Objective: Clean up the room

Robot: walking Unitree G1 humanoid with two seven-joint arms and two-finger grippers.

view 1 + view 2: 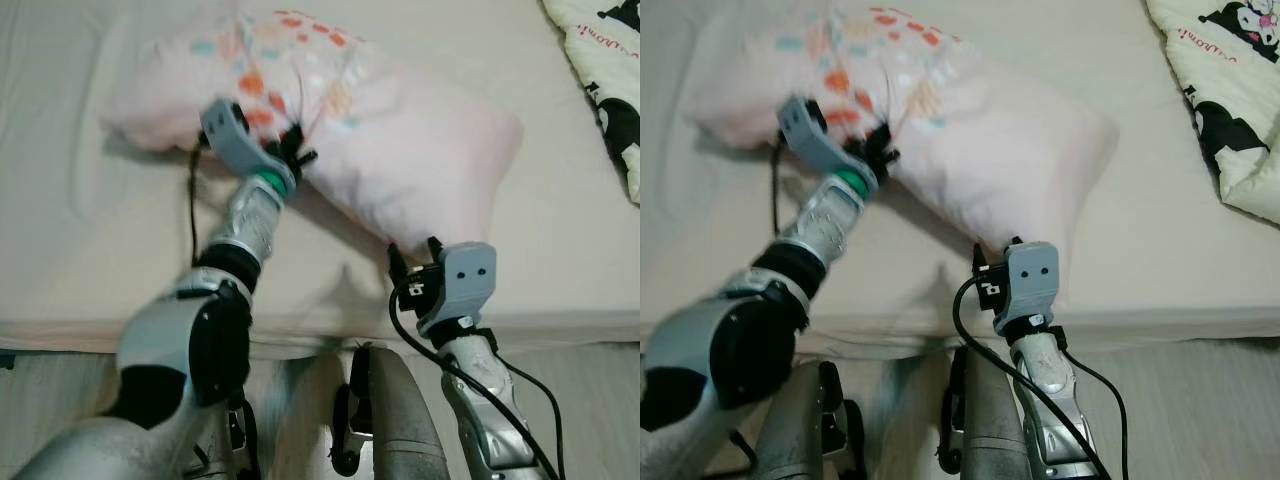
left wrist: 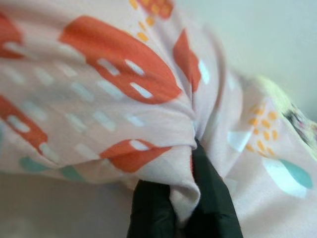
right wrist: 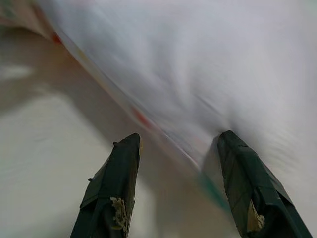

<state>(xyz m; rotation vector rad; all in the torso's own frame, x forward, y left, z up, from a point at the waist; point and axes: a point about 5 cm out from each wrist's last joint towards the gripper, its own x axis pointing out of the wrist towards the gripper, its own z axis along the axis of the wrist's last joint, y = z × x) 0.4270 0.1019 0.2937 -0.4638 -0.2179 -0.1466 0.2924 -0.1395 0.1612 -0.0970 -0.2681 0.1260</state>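
Pinching soft patterned pillow (image 1: 400, 150) fabric | left hand (image 2: 185, 208) | bunched folds

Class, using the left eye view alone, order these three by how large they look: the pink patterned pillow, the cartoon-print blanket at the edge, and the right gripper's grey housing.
1. Pink patterned pillow, clearly largest.
2. Cartoon-print blanket, cut off by the frame, so its true size is unsure.
3. Right gripper housing, smallest, though it sits nearer the camera.

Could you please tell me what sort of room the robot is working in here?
Most likely a bedroom: a bed with a pale sheet, a pink patterned pillow pinched by the left gripper, and a cartoon-print blanket at the far corner.
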